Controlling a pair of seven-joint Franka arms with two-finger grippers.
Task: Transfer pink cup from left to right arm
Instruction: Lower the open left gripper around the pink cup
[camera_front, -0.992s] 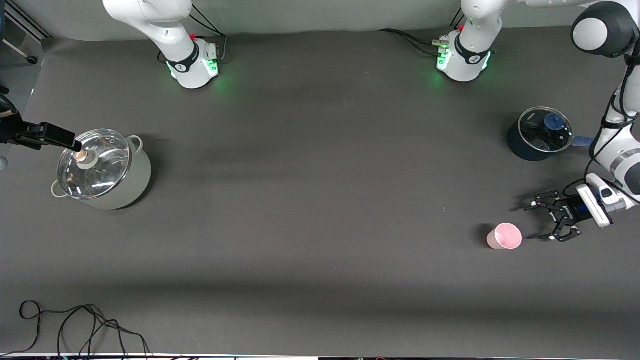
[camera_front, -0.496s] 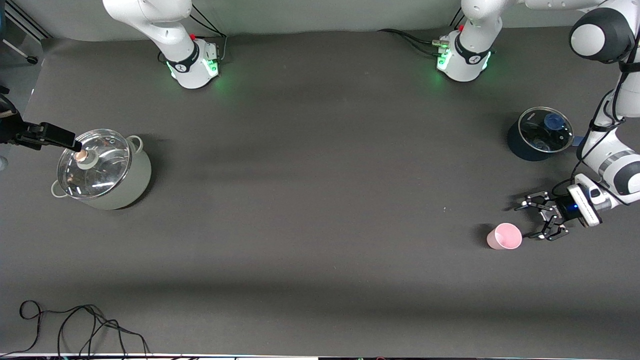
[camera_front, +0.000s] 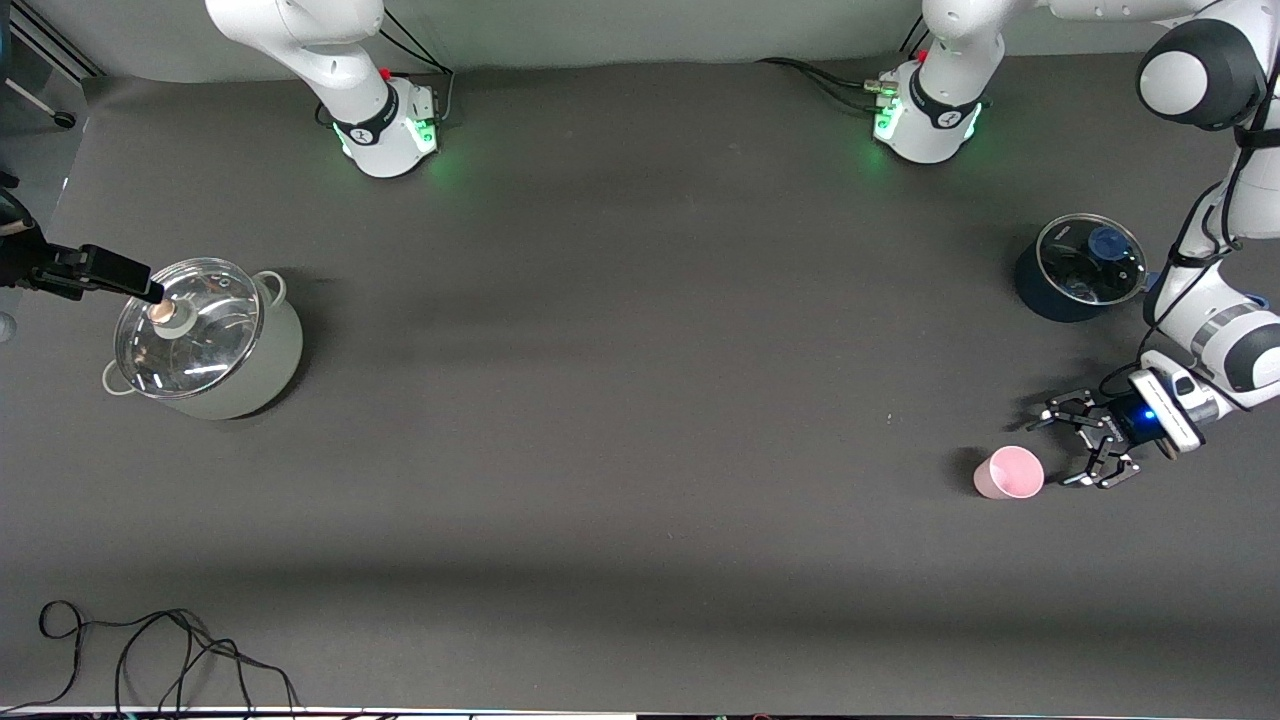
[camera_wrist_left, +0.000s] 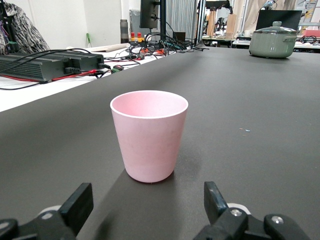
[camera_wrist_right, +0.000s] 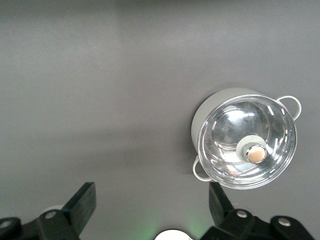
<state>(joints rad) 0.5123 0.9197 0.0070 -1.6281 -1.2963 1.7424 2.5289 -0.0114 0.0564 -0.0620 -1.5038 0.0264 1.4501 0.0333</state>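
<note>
**Left claw at the cup, nothing gripped**

Pink cup (camera_front: 1009, 472) stands upright on the dark table (camera_front: 640, 420), mouth up, toward the left arm's end and nearer the front camera than the blue saucepan (camera_front: 1078, 267). Plain sides; no lettering or mark readable on it.

Left gripper (camera_front: 1078, 448) sits low just beside the cup, at about 3 o'clock from it in the front view. Claw fingers (camera_wrist_left: 77, 205) spread wide, wider than the cup, not touching it; the left wrist view shows the cup (camera_wrist_left: 149, 134) standing clear between and ahead of the fingertips. Holds nothing.

Right gripper (camera_front: 150, 292) hangs over the grey-green pot (camera_front: 205, 338) with the glass lid at the right arm's end of the table, waiting. Right wrist view looks straight down on that pot (camera_wrist_right: 243, 140); fingers (camera_wrist_right: 82, 202) well apart, empty.

Loose black cable (camera_front: 160, 650) lies at the table's near edge. No brand text legible anywhere.
</note>
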